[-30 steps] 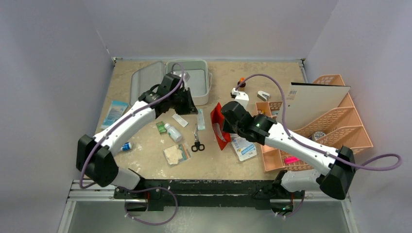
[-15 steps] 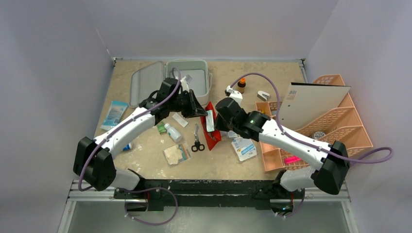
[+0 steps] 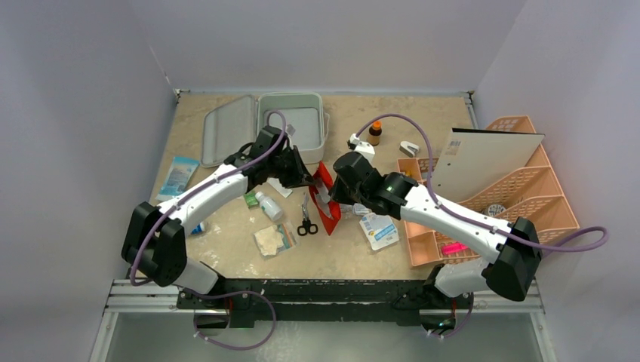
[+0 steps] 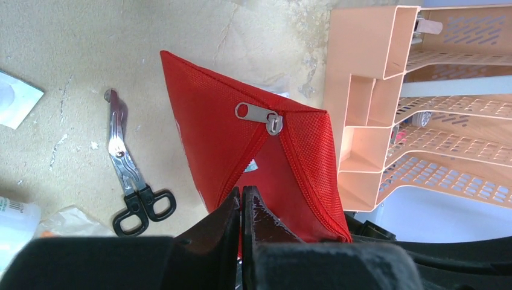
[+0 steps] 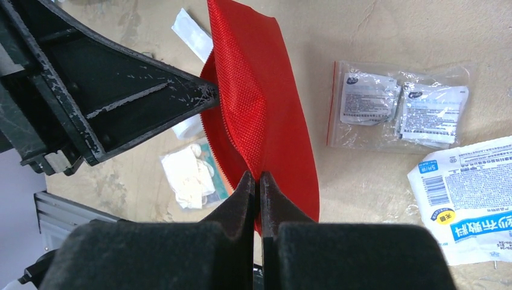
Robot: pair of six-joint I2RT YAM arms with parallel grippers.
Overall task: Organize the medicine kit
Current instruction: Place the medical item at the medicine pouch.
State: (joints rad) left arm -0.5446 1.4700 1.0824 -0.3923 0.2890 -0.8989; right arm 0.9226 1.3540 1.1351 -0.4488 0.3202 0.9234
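Pale grey walls (image 3: 90, 113) close three sides of a speckled beige table (image 3: 423, 121). The kit (image 3: 298, 124), a light grey case, sits at the far edge, left of centre. It is open, with its lid lying flat on the left of the tray. We cannot tell what, if anything, is inside.

Just in front of it, both arms meet over a red pouch (image 4: 211, 139) held up off the table. The left gripper (image 4: 241, 192) is nearly shut at the pouch's open mouth. The right gripper (image 5: 258, 176) is pinched on a fold. The zip pull (image 4: 259, 115) sits at a top corner, with zipper teeth running down both sides below it.

We judge the step to be putting a flat white packet into the pouch. Next, the left gripper would need to draw away gently, and the right one keep hold of the thin fabric or carry the pouch back toward the kit.

Room is tight. Scissors (image 3: 306, 219) lie just left of the pouch, a small bottle (image 3: 269, 205) beyond them, and sealed packets (image 3: 377, 228) just to the right. A peach organizer (image 3: 521, 188) fills the right edge. Bare table shows between pouch and kit.
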